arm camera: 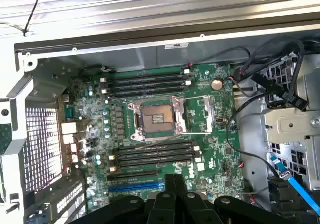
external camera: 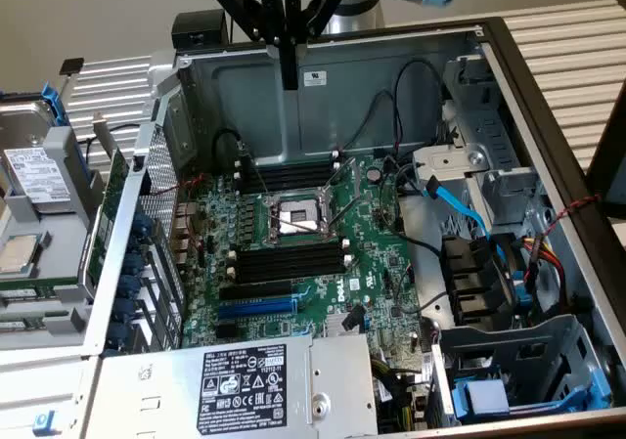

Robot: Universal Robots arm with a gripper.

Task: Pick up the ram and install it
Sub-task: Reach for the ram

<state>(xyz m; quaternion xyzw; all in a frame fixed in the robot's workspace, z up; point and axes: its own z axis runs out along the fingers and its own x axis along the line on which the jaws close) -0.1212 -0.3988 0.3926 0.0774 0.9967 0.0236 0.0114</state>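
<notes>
1. Gripper (external camera: 289, 79) (arm camera: 175, 181): fingers pressed together with nothing between them. It hangs high over the case, past the CPU socket (external camera: 298, 214) (arm camera: 157, 118) toward the back wall (external camera: 245, 97).
2. Ram (external camera: 101, 226): not in hand. The best candidate is the green board strip standing on edge outside the case, well off to the exterior view's left of the socket, beyond the perforated wall (external camera: 156, 224). I can't make out chips or a label there, so this is unconfirmed.
3. As I read it, the step in hand is the pick-up, not yet begun. The fingers need to spread before any descent. Closed like this they'd only knock the stick.
4. Grip the flat faces near mid-length, clear of the contact edge, with the stick square in the jaws. Any tilt at the grab would carry into seating.
5. Memory slots: two black banks, one on each side of the socket (external camera: 289, 177) (external camera: 289, 261). All look empty. The blue slot (external camera: 256, 305), beyond the nearer bank, is not the target.
6. Risks: black cables (external camera: 391, 116) hang just off the far bank, to the exterior view's right of the socket. The socket looks uncovered, so keep travel off it.
</notes>
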